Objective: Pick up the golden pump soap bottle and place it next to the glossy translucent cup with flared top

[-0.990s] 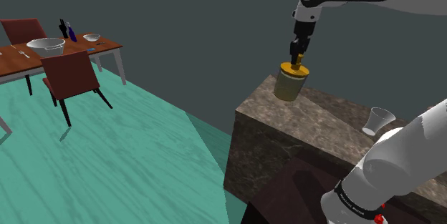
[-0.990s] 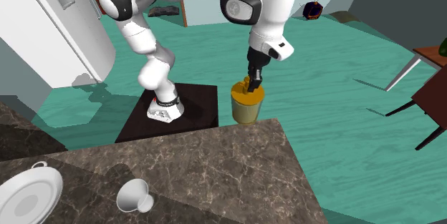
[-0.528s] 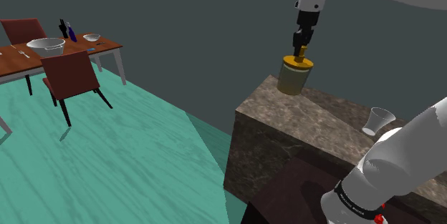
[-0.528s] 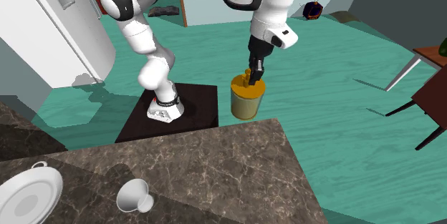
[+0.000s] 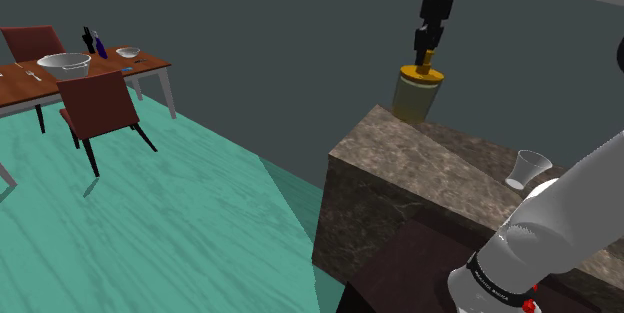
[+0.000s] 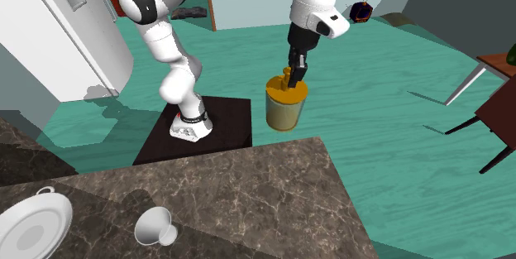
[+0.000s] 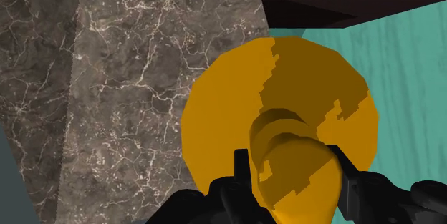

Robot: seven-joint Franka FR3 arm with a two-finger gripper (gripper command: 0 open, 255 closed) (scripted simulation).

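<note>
The golden pump soap bottle [image 5: 417,96] hangs in the air above the far corner of the dark marble counter [image 5: 450,161], its olive body topped by an orange cap. My black gripper [image 5: 429,52] is shut on the pump head from above. In the second exterior view the bottle [image 6: 285,109] hangs beyond the counter's far edge under the gripper [image 6: 293,74]. The wrist view looks down on the orange cap [image 7: 279,126] with the pump clasped between my fingers [image 7: 288,179]. The translucent flared cup [image 5: 526,169] stands on the counter toward the shoulder view's right; it also shows as cup [image 6: 155,226].
A white plate [image 6: 31,226] lies on the counter near the cup. My black stand [image 6: 198,129] sits on the teal floor beside the counter. A white fridge [image 6: 66,26] stands behind. A dining table [image 5: 80,71] with chairs is far off at the shoulder view's left.
The gripper has risen with the bottle, lifting it higher above the counter's corner and shifting slightly toward the shoulder view's right.
</note>
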